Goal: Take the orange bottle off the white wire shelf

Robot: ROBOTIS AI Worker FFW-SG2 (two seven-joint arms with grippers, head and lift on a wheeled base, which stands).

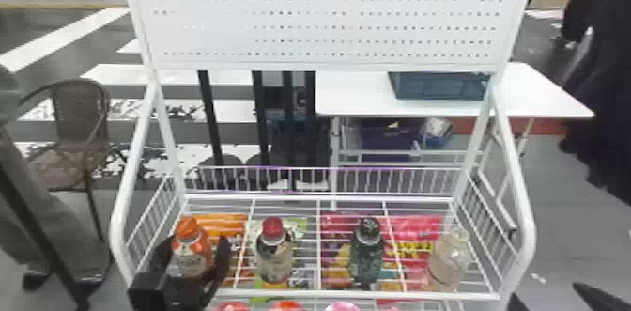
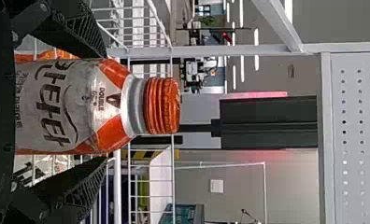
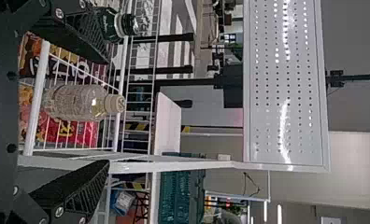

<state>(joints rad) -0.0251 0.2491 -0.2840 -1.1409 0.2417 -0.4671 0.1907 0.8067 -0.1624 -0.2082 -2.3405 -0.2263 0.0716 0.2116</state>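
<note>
Orange bottle upright on white wire shelf, left end, spaced off its neighbour, so I get finger room. My left gripper straddles it below the cap, fingers apart, no clamp yet; looks set for a side pinch. Right gripper spread too, near clear bottle.

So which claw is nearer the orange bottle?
The left claw, open around the orange bottle; the right claw faces the clear bottle at the other end of the shelf.

a crate on a white table, a brown chair, 3 non-orange bottles.
</note>
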